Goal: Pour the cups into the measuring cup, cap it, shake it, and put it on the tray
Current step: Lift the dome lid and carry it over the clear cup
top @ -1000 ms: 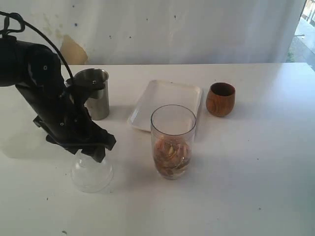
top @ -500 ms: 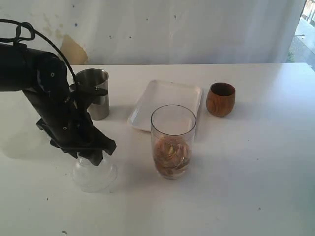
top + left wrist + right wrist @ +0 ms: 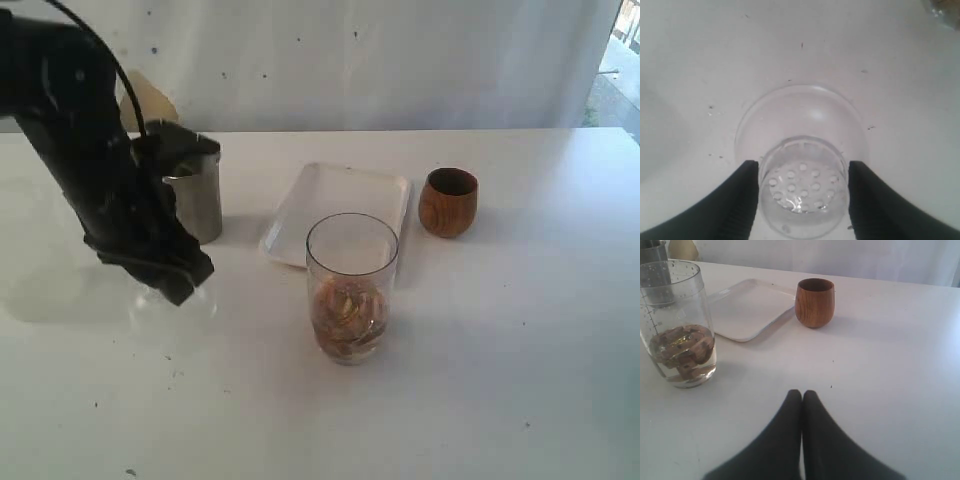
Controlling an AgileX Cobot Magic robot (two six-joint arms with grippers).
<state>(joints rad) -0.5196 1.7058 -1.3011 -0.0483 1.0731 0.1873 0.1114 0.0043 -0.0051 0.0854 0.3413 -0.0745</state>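
Left pincer: clamped on the lid, one finger on each side of its small top with the holes.
Right pincer: shut tight with nothing in it, well above the table.
Lid place: at 9 o'clock from the measuring cup, under my left arm. It is blurry, so I cannot tell if it touches the table.
Measuring cup: in the middle of the table, upright, open on top, with brown bits and some liquid at the bottom.
Tray: at 12 o'clock from the measuring cup, just beside it.
Steel cup: at 10 o'clock, partly behind my arm.
Wood cup: at 1 o'clock, past the tray's corner.
Lid feel: I think it is light, thin and smooth, so it can slip or bend. The small top is the best place to hold.
Measuring cup feel: I think it is heavier and slippery. Hold it round the middle and keep it upright.
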